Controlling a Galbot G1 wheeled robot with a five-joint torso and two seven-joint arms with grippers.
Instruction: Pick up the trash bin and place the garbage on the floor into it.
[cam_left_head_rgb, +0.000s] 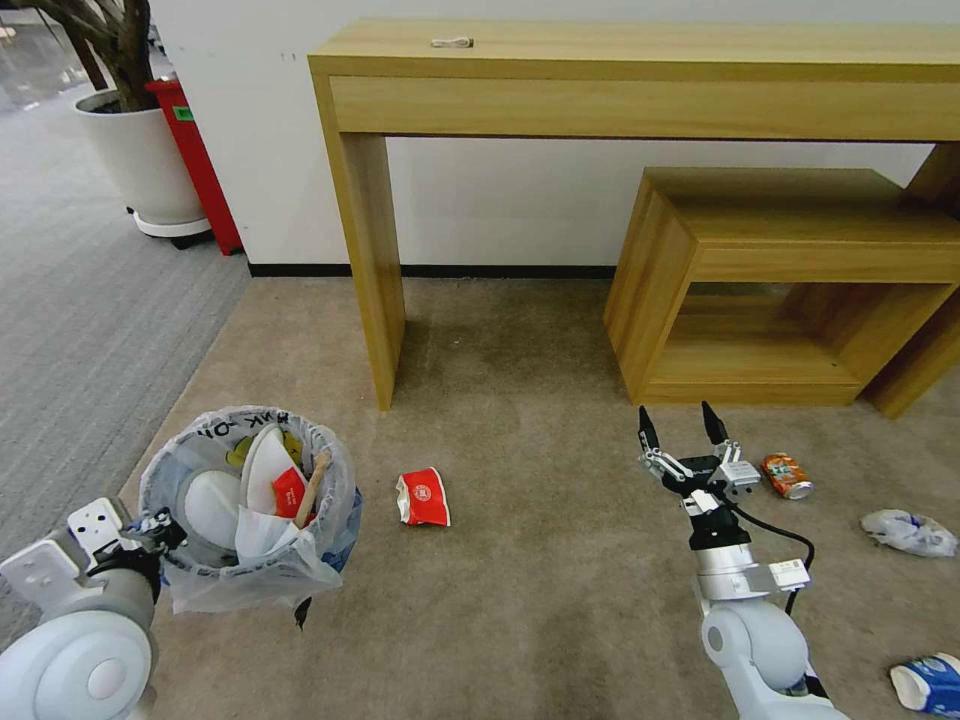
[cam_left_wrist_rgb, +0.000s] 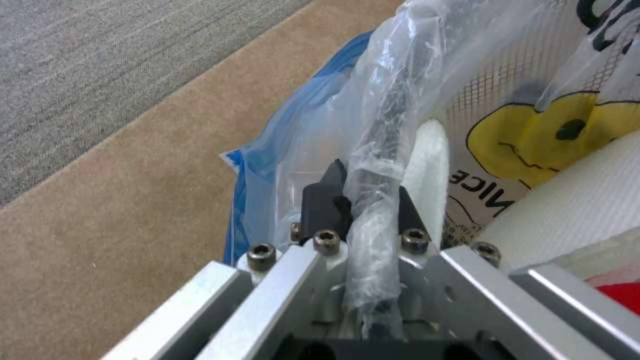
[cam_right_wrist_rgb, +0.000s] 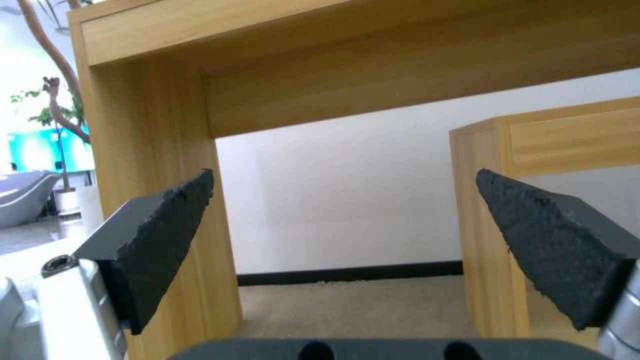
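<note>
We use the tall wooden desk's left leg (cam_left_head_rgb: 372, 270) as our landmark. On the beige floor (cam_left_head_rgb: 540, 600), just in front of that leg and slightly to its right, lies a red wrapper (cam_left_head_rgb: 423, 497), flattened, with its long axis running roughly away from us.

Our right gripper (cam_left_head_rgb: 682, 428) hovers well to the right of the leg, above the carpet, with its two dark fingers spread wide apart and nothing between them. In its wrist view the black pads (cam_right_wrist_rgb: 160, 240) frame the desk leg and the white wall behind. The red wrapper lies to the left of this gripper, between it and the bin. A crushed orange can (cam_left_head_rgb: 786, 476) lies just to the gripper's right, slightly farther than the wrapper. Farther right are a crumpled whitish plastic bag and a blue-white paper cup (cam_left_head_rgb: 928, 683).

Our left gripper (cam_left_wrist_rgb: 363, 200) is clamped on the bagged rim of the trash bin (cam_left_head_rgb: 250, 505), well to the left of the leg and closer to us. The bin is round, lined with a crinkly translucent bag bearing black lettering, with blue plastic showing lower down. It already holds white slippers, a red packet and a wooden stick. We judge the right arm is the free one for the remaining litter.
</note>
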